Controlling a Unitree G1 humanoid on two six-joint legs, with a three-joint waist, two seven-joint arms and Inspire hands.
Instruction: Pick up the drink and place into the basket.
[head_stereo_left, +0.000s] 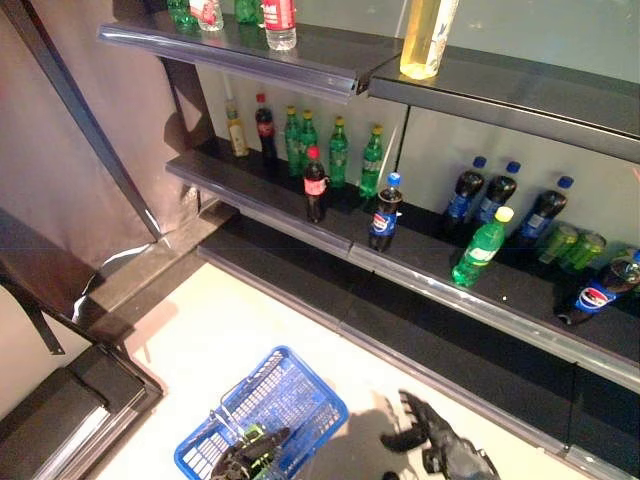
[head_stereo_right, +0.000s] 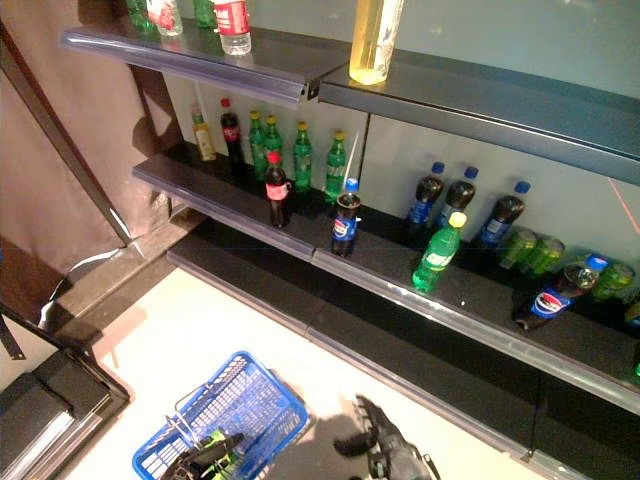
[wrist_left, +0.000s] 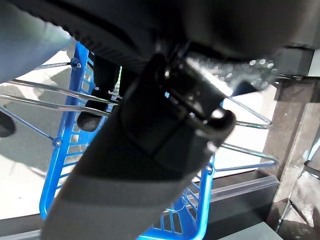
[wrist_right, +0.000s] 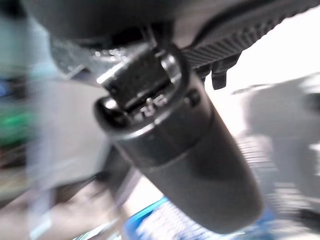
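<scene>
While the left hand (head_stereo_left: 250, 450) grips the blue basket (head_stereo_left: 290, 395) by its wire handle low over the floor, the right hand (head_stereo_left: 425, 430) hangs beside it, fingers loosely spread and holding nothing. A green drink already lies in the basket; the cola bottle (head_stereo_left: 385, 212) stands at the middle shelf's front edge.

Both hands are dark, chunky plastic. The right hand (head_stereo_left: 440, 445) beside the blue basket (head_stereo_left: 300, 395) has black fingers; the left hand (wrist_left: 150, 130) shows a shiny metal thumb hinge.

Dark shelves (head_stereo_left: 300, 205) beside a brown curtain (head_stereo_left: 90, 130).
</scene>
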